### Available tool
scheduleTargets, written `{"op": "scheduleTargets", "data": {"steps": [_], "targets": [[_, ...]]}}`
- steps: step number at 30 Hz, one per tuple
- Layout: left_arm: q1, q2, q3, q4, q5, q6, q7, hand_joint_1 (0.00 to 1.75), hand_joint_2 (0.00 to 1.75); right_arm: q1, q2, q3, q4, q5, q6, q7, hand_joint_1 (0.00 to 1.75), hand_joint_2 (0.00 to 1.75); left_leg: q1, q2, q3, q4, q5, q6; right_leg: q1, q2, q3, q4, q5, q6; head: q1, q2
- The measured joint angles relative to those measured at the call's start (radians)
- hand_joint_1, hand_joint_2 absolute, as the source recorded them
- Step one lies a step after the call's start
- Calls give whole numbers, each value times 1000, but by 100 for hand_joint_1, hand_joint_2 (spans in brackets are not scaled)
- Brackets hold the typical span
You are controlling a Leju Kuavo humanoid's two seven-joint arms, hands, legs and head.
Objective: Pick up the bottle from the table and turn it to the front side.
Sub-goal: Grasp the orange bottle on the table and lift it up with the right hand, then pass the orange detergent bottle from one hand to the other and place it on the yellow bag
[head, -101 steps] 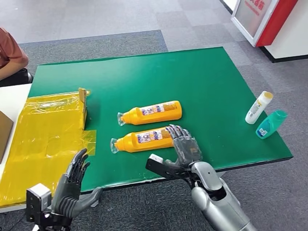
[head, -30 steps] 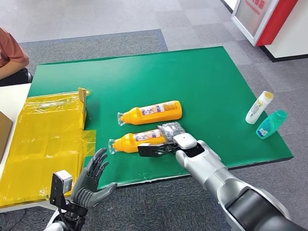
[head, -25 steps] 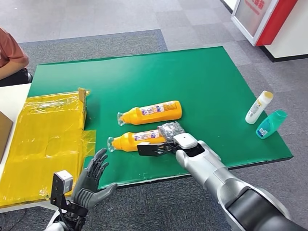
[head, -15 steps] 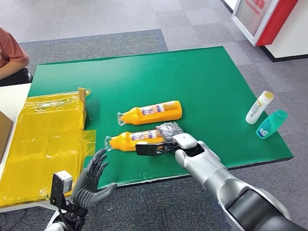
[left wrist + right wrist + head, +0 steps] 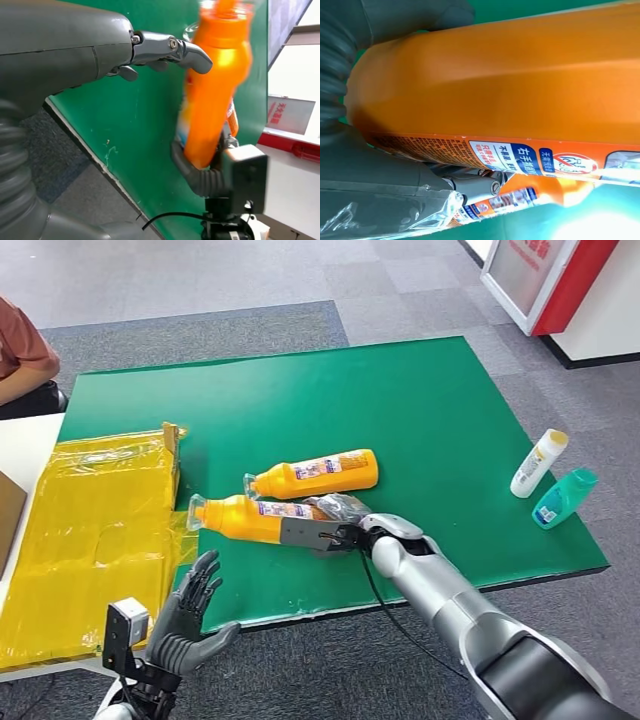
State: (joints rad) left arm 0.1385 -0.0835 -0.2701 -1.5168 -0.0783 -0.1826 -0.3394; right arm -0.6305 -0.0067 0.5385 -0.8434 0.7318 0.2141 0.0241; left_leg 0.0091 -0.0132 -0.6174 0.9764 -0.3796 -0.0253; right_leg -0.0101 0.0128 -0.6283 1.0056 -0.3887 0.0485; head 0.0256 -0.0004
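Note:
My right hand [image 5: 332, 524] grips the base end of an orange bottle [image 5: 249, 517] with a clear cap, lifted off the green table [image 5: 423, 420] and pointing left over it. The same bottle [image 5: 501, 80] crosses the right wrist view with its printed label showing, my fingers [image 5: 471, 181] wrapped under it. A second orange bottle [image 5: 317, 474] lies on the table just beyond. My left hand [image 5: 181, 618] hovers open below the table's near edge, fingers spread. In the left wrist view the held bottle [image 5: 213, 95] appears past my left fingers [image 5: 170, 47].
Yellow plastic sheeting [image 5: 90, 530] covers the table's left end, with a small cardboard piece [image 5: 172, 445] standing on it. A white bottle [image 5: 537, 462] and a teal bottle [image 5: 563, 497] stand near the right edge. A person's arm [image 5: 23, 345] is at the far left.
My right hand closed on the nearer orange bottle and has lifted it off the table, carrying it left with its cap end rising. My left hand has barely moved over the last second.

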Motion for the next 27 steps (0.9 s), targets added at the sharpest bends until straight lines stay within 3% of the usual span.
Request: {"op": "scheduleTargets", "data": {"steps": [6,10,21,24,27], "targets": [[1,12,0,6,8,8,-26,0,175,48,-56,-50,-109,-293,3,-63,175,175,0,0,0,0,0,0,0,0,0,0,0,0,0,0],[1,19,0,6,14,9,-34,0,175,83,-102,-84,-192,-419,1,-98,175,175,0,0,0,0,0,0,0,0,0,0,0,0,0,0],[0,22,0,5,36,4,-49,0,175,136,-142,-128,-300,-486,-16,-139,175,175,0,0,0,0,-1,0,0,0,0,0,0,0,0,0],[0,18,3,-10,87,-5,-74,0,175,197,-123,-166,-377,-553,-78,-220,175,175,0,-1,0,0,-1,0,0,-1,1,0,-1,1,0,0],[-5,12,6,-36,92,-3,-70,0,175,259,-96,-196,-462,-561,-104,-233,175,175,0,-1,0,0,-1,0,0,0,1,0,-2,1,0,0]]}}
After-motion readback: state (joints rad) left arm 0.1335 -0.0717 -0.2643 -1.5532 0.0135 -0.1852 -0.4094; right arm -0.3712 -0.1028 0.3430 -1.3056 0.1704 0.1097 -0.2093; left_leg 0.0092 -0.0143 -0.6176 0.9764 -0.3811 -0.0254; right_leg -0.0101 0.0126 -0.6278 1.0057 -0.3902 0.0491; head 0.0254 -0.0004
